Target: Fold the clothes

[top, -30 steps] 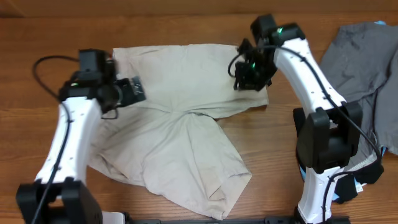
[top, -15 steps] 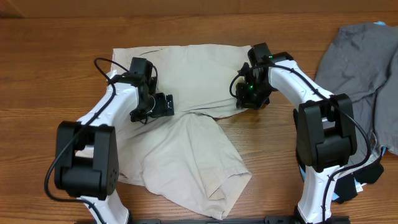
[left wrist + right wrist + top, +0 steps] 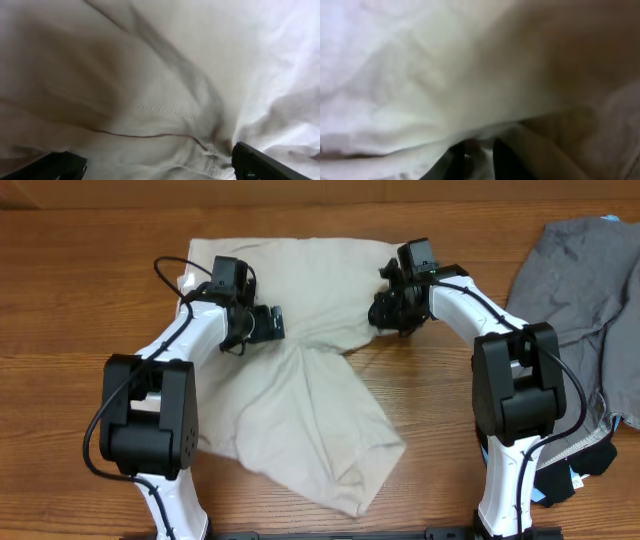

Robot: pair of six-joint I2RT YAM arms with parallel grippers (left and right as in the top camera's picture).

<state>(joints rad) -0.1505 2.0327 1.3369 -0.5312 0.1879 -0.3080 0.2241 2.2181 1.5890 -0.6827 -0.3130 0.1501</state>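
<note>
Inward both arms bend over the shorts (image 3: pixel 320 270), left fingers (image 3: pixel 260 162) spread, right fingers (image 3: pixel 506 162) opening slightly at its cloth.

The crumpled grey cloth garment (image 3: pixel 585 270) is running off the overhead view's right edge. The left gripper (image 3: pixel 157 165) is being cropped by its wrist view's bottom edge. The right gripper (image 3: pixel 480 157) is showing only blurred dark stubs under the light beige cotton shorts (image 3: pixel 470 75), its grip unreadable.

The wooden bench (image 3: pixel 80 300) carries beige shorts (image 3: pixel 300 420) spread across its middle and a grey garment (image 3: pixel 585 270) at its right edge.
</note>
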